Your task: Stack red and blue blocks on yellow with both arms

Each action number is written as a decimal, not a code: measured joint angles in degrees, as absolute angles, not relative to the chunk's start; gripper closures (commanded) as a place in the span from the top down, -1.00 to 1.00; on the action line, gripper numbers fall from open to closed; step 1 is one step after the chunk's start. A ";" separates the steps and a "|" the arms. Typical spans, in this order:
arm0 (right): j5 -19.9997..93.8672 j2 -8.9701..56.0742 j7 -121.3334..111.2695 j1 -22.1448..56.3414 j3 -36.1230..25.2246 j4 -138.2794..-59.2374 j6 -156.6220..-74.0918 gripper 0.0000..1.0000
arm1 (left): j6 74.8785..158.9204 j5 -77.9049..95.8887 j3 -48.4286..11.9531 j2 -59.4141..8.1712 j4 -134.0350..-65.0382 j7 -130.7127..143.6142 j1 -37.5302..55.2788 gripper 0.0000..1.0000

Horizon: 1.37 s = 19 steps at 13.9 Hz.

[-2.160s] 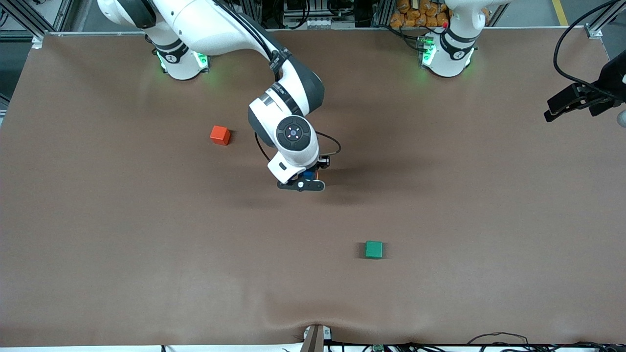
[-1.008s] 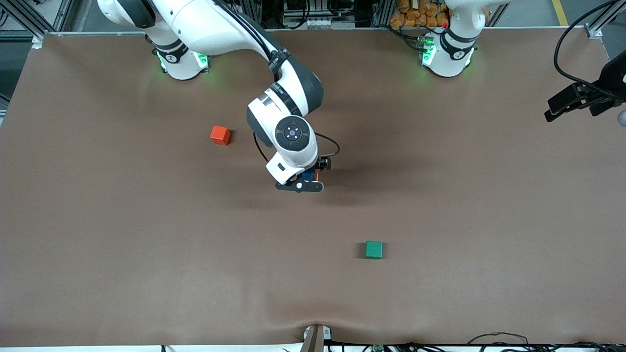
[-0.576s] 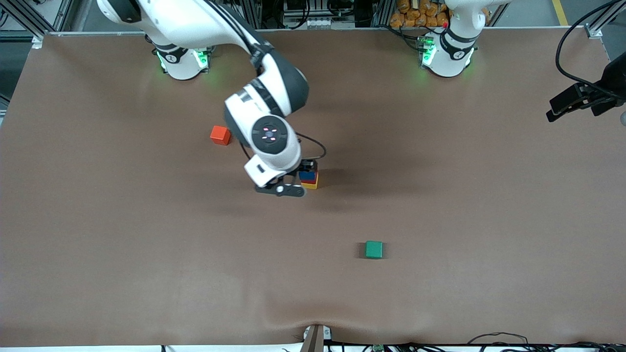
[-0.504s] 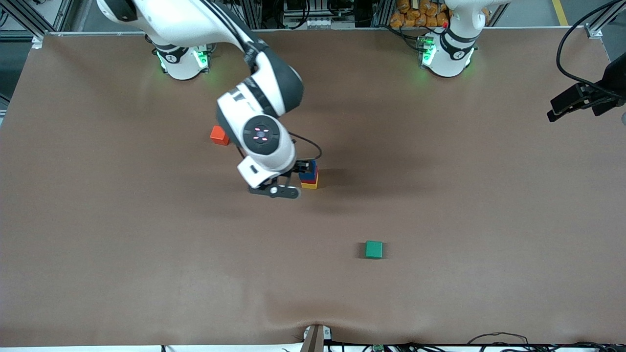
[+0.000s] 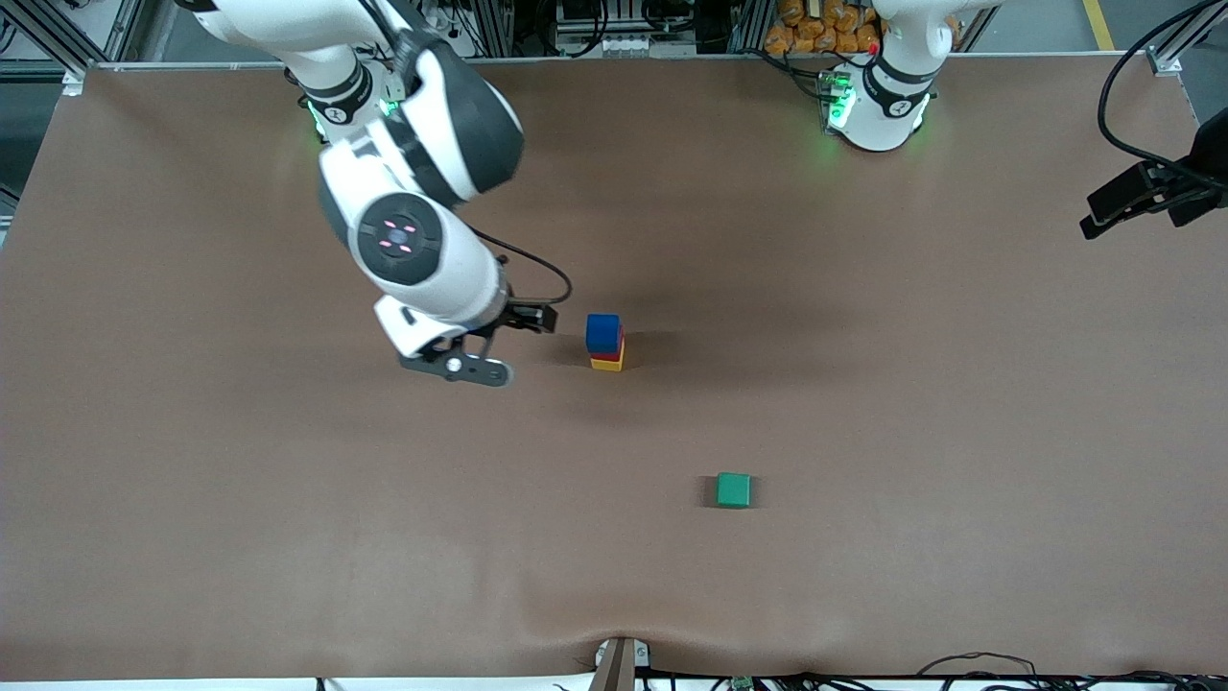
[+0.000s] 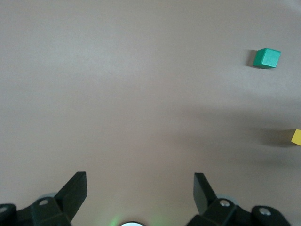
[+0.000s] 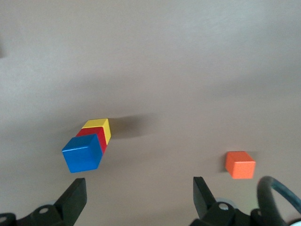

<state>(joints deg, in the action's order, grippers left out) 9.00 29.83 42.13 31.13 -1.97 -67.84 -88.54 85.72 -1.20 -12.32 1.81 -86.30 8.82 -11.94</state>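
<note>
Near the middle of the brown table [image 5: 863, 576], the small matte blue cube [image 5: 602, 332] tops the red cube [image 5: 608, 354] and yellow cube [image 5: 608, 364], light and rigid, best pinched on flat side faces, while the empty right gripper [image 5: 499, 350] beside the stack and the waiting left gripper [image 5: 1142, 197] over the table's end both stand spread.

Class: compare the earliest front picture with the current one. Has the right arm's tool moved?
Yes. The right tool has left the stack topped by the blue block, shifting toward the right arm's end of the table, open and empty.
</note>
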 measured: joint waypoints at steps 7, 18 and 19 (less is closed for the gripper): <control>9.01 26.94 41.83 20.08 -1.94 -61.09 -77.45 1.00 | 85.72 -1.20 -12.29 1.75 -86.18 8.82 -12.14 1.00; 8.80 21.89 18.04 3.67 -2.13 -59.81 -70.73 1.00 | 85.72 -1.20 -12.31 1.74 -86.17 8.82 -12.13 1.00; 8.54 21.27 16.30 2.61 -2.12 -59.80 -70.59 1.00 | 85.72 -1.20 -12.31 1.74 -86.17 8.82 -12.13 1.00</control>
<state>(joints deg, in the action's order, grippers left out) 8.54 21.27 16.30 2.61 -2.12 -59.80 -70.59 85.72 -1.20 -12.31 1.74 -86.17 8.82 -12.13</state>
